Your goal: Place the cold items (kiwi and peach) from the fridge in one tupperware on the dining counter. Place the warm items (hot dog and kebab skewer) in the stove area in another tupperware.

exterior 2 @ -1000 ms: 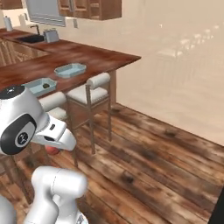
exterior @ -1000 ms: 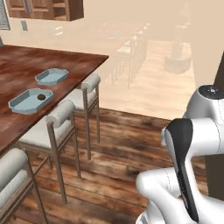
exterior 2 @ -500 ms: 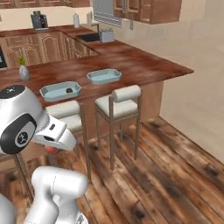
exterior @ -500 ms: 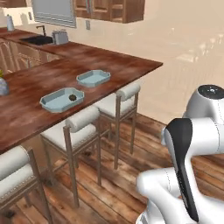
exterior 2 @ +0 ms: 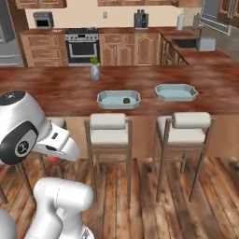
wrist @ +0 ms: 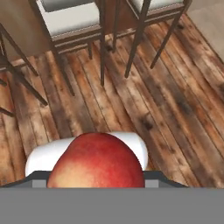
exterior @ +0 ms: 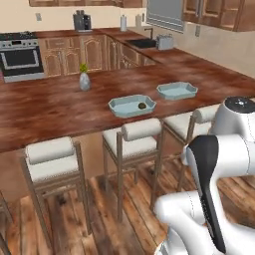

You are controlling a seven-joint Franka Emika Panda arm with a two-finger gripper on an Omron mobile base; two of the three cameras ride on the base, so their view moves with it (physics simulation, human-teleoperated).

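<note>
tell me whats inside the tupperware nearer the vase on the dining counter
The nearer tupperware holds one small dark oval fruit, the kiwi, lying on its pale blue floor. The near wall hides a thin strip of the floor, so anything flat against it cannot be seen.

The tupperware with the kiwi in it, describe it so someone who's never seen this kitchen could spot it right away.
Find the long dark reddish-brown wooden dining counter with cushioned stools along its near side. Two shallow pale blue tupperware trays sit on it side by side. The one nearer the small vase is it: it holds a small dark kiwi, while its neighbour is empty.
</note>
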